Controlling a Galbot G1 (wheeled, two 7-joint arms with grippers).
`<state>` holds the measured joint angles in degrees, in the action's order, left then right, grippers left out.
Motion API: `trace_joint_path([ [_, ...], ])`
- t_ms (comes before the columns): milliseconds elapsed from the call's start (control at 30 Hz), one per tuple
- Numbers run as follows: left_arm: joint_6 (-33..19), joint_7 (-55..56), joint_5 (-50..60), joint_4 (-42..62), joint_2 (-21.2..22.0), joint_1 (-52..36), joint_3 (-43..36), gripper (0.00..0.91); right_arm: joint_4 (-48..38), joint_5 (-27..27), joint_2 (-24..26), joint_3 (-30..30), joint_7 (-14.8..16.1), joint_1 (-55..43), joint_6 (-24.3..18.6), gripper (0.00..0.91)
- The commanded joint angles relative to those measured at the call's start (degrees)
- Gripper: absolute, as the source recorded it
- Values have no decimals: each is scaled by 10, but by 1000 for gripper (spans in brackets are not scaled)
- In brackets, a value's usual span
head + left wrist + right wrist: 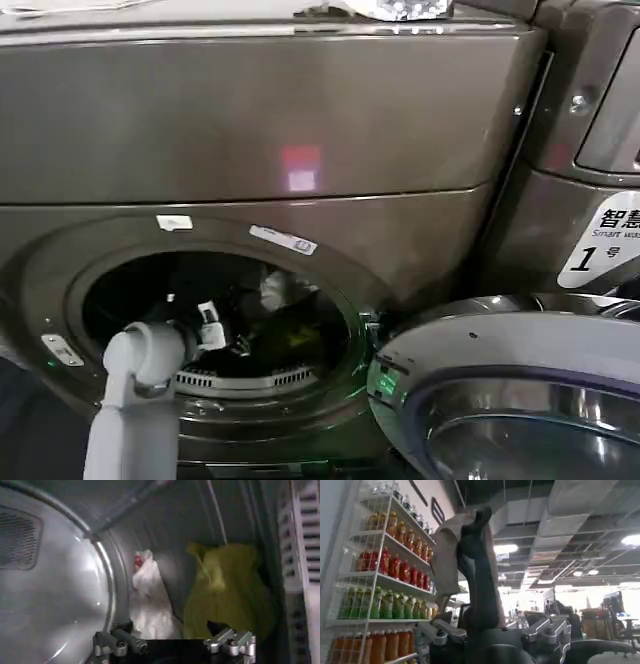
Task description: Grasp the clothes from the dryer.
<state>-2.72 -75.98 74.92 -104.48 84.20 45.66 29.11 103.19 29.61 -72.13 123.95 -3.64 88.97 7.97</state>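
Reaching for the clothes, the left claw hangs inside the dryer, jaws wide and empty before the whitish piece and yellow-green piece.

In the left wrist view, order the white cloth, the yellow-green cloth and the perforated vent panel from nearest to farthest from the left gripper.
From the left gripper, open inside the dryer drum:
1. White cloth and yellow-green cloth, both just past the fingertips, side by side; too close to call.
2. Perforated vent panel, on the drum's back wall, farthest.
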Motion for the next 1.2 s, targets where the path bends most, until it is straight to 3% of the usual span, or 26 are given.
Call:
trace_joint_path([
  [33,-16,-12,68,27,9,-23,-15,907,-4,-2,0,-3,0,-2,0,907],
  [767,11,-5,-24,91,7,-61,-43,907,0,-8,-7,-12,1,-3,-3,907],
  [1200,16,0,-64,203,15,-76,-59,907,-3,-13,-6,-19,1,-6,-5,907],
])
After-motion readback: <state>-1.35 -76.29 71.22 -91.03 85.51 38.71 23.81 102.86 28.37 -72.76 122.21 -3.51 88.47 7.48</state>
